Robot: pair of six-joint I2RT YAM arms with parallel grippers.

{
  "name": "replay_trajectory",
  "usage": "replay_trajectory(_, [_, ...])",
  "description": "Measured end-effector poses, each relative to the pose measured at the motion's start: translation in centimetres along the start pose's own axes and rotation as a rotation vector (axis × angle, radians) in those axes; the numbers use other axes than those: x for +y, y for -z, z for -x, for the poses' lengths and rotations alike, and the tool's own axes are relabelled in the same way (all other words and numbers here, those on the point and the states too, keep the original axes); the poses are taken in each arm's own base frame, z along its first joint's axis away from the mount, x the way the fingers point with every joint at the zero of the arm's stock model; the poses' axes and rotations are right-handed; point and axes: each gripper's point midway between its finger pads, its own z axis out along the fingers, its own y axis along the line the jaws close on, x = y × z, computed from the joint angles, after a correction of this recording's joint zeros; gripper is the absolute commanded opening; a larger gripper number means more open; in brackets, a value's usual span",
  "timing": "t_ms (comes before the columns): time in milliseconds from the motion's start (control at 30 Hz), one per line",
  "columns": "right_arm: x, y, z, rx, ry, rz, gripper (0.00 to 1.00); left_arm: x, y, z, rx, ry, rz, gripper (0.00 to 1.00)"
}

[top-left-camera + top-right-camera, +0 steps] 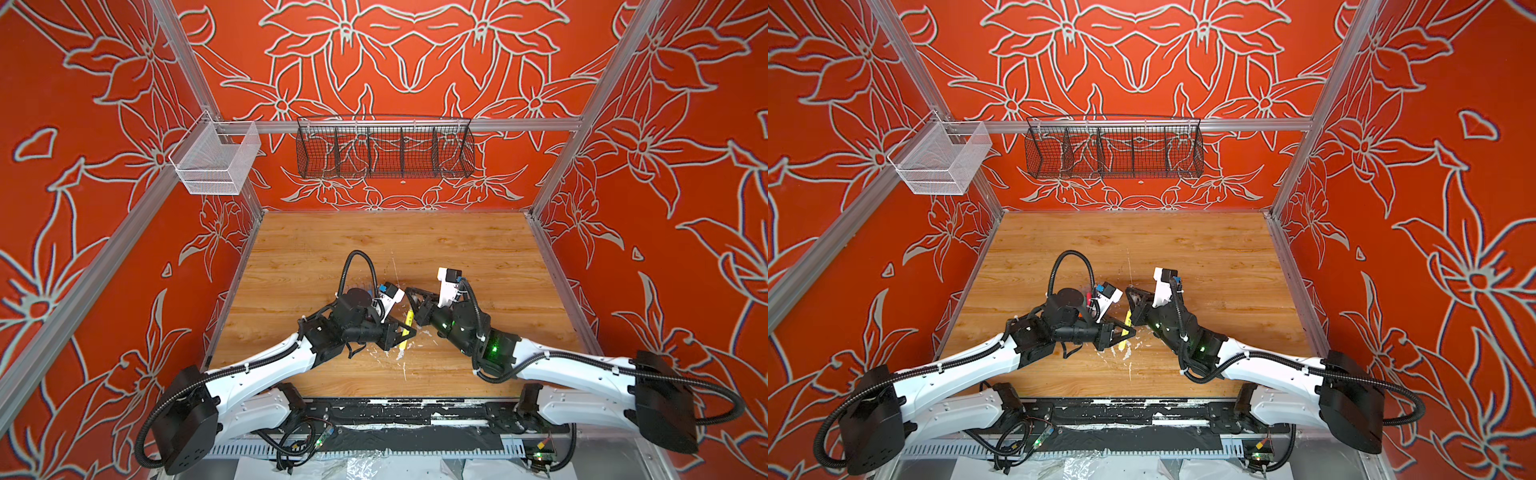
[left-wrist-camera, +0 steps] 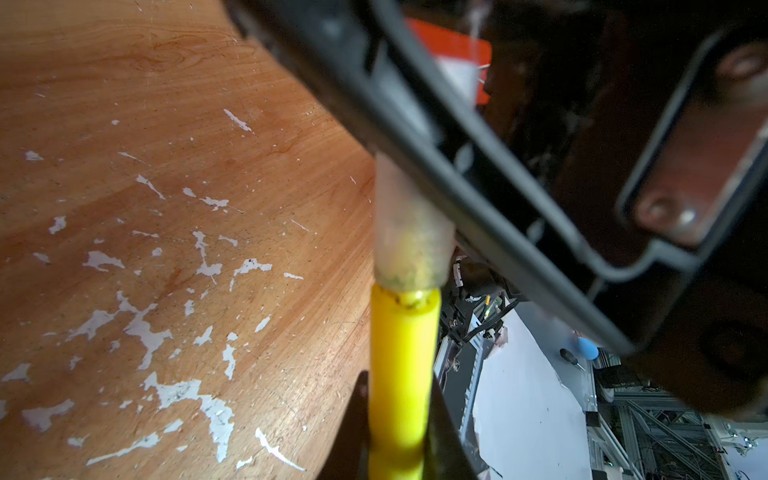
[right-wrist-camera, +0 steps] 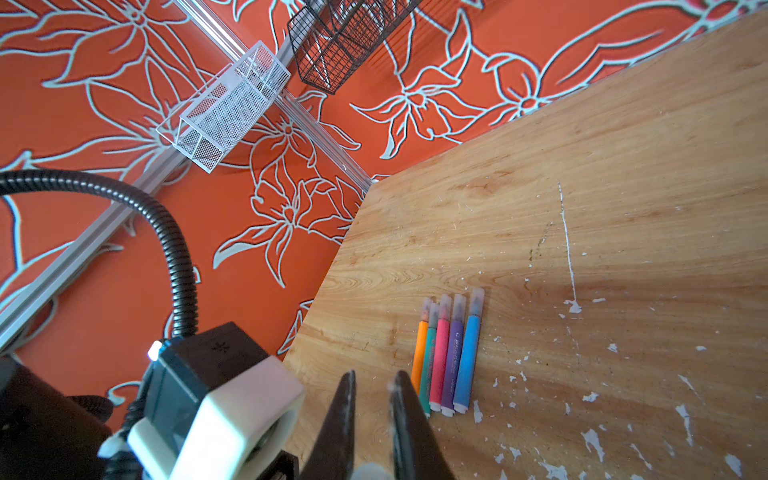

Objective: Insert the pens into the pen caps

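Cap-meets-pen time: left gripper (image 1: 407, 332) is clamped on the yellow pen (image 2: 400, 374), and right gripper (image 3: 374, 382) is pinched tight on the clear pen cap (image 2: 409, 232), which sits over the tip above the table (image 2: 124, 124). Five other pens (image 3: 439, 357) lie capped in a row. My worry: push slightly off-axis and that slick cap cocks or squirts out.

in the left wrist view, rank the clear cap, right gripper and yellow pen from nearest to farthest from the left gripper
1. yellow pen: held between the fingers of the left gripper.
2. clear cap: over the pen's tip, just beyond the fingers.
3. right gripper: farthest, clamped on the cap's far end.
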Motion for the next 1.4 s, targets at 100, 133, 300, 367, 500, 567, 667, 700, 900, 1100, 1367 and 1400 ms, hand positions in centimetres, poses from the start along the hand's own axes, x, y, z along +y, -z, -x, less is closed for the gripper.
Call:
replay_trajectory(100, [0.3,0.2,0.0,-0.017,0.009,0.001,0.0,-0.3,0.1,0.0,0.016,0.006,-0.002,0.0])
replay_trajectory(133, [0.4,0.3,-0.1,-0.024,0.013,0.004,0.0,-0.4,0.2,0.0,0.021,0.008,-0.007,0.0])
replay_trajectory(300, [1.1,0.7,-0.2,-0.054,0.014,0.038,0.0,-0.9,0.5,-0.2,0.048,0.026,-0.063,0.0])
replay_trajectory(367, [1.4,0.8,-0.3,-0.065,0.014,0.053,0.0,-1.2,0.6,-0.3,0.058,0.032,-0.086,0.0])
replay_trajectory(500, [2.0,0.9,-0.4,-0.087,0.025,0.07,0.0,-1.5,0.8,-0.3,0.068,0.04,-0.112,0.0])
replay_trajectory(567, [2.2,1.0,-0.3,-0.103,0.029,0.069,0.0,-1.6,1.0,-0.3,0.075,0.051,-0.131,0.0])
replay_trajectory(667, [2.3,0.9,-0.1,-0.13,0.022,0.068,0.0,-1.8,1.3,0.1,0.082,0.075,-0.18,0.0])
replay_trajectory(700, [2.3,0.9,0.0,-0.138,0.019,0.068,0.0,-1.8,1.3,0.2,0.085,0.081,-0.194,0.0])
replay_trajectory(900, [2.1,0.6,0.1,-0.167,0.003,0.064,0.0,-2.0,1.6,0.7,0.096,0.113,-0.254,0.0])
replay_trajectory(1100, [2.2,0.1,-0.3,-0.166,-0.002,0.04,0.0,-1.6,1.9,0.7,0.083,0.11,-0.223,0.0])
replay_trajectory(1367, [3.4,-0.4,-1.1,-0.152,-0.014,0.096,0.0,-0.6,3.2,0.3,0.022,0.028,-0.122,0.0])
replay_trajectory(1400, [3.5,-0.5,-1.3,-0.148,-0.015,0.104,0.0,-0.4,3.3,0.2,0.017,0.017,-0.111,0.0])
